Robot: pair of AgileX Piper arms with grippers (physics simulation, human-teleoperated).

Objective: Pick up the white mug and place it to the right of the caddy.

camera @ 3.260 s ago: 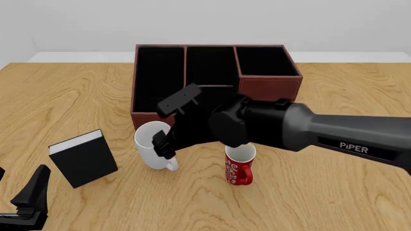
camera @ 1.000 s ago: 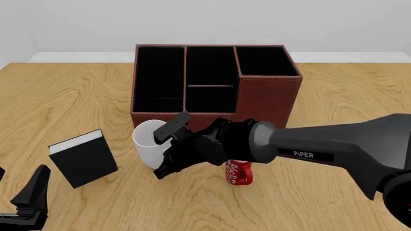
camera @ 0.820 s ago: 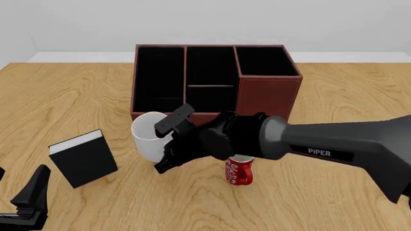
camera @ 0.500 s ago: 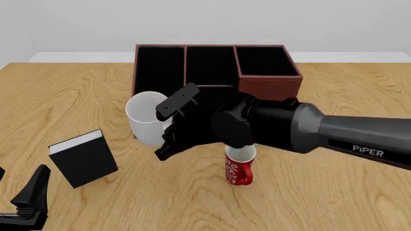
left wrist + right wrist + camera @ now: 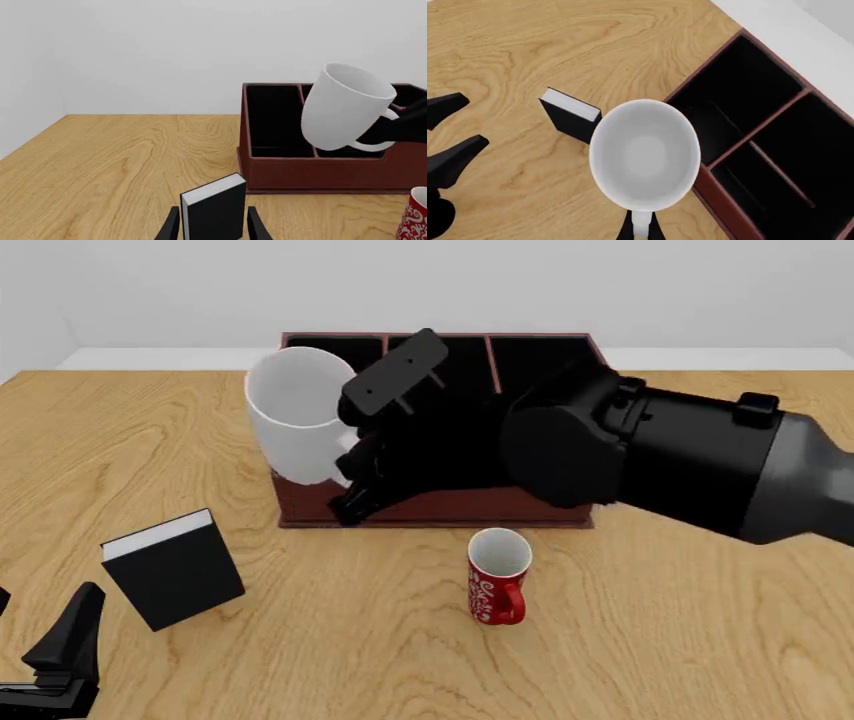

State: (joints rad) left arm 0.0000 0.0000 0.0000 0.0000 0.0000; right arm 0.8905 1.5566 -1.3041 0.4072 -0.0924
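In the left wrist view the white mug [image 5: 343, 107] hangs tilted in the air before the caddy [image 5: 320, 165], clear of the tabletop [image 5: 107, 155] it stood on seconds ago. The front view shows the right gripper [image 5: 354, 455] with its jaws clamped on the mug's handle above the caddy's left end, the left gripper [image 5: 60, 660] idle near the front left corner, its jaws parted and empty. The right wrist view looks straight into the mug; the lift is done, and the carry over the caddy remains.

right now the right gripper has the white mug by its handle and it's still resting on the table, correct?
Not quite. The right gripper does hold the white mug by its handle, but the mug is lifted clear of the table, tilted in front of the caddy; the left wrist view shows it.
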